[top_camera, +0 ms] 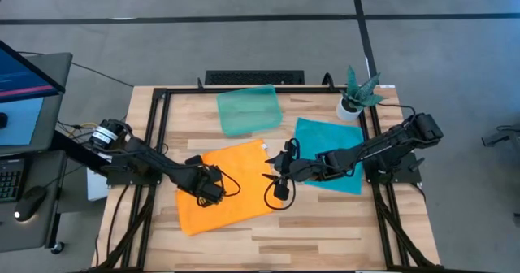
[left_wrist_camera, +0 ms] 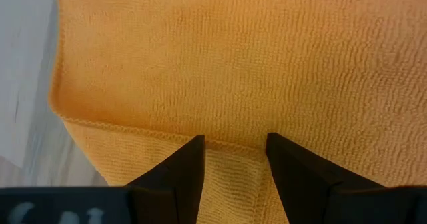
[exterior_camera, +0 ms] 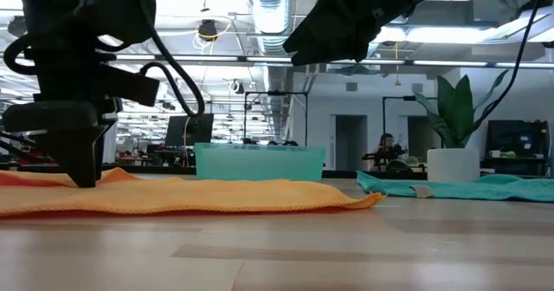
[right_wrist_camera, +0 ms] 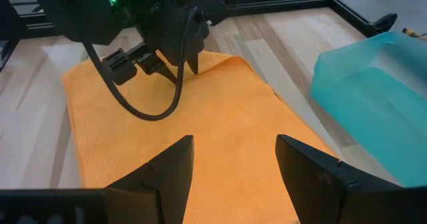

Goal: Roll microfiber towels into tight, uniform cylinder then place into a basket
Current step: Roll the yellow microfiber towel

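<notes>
Left gripper [top_camera: 213, 185] is down on the orange towel [top_camera: 236, 192], fingers [left_wrist_camera: 183, 177] straddling a folded-over hem edge, jaws parted with cloth between them; I can't tell if it's actually pinched. Right gripper [top_camera: 278, 190] hovers above the towel's right edge, jaws wide apart, nothing in them.

Progress, as I judge it: barely begun. Orange towel lies near flat mid-table, only the edge at the left gripper looks turned over. Teal towel [top_camera: 329, 149] is flat under the right arm, untouched. Basket [top_camera: 249, 110] sits behind the orange towel, with no towel in it. Both rolls and both placements remain.

Materials: towels are soft, fine looped microfiber with stitched hems, roughly square, limp. Basket is a translucent pale-green plastic, shallow, rectangular, rigid. Table [top_camera: 325, 232] is a light wood.
</notes>
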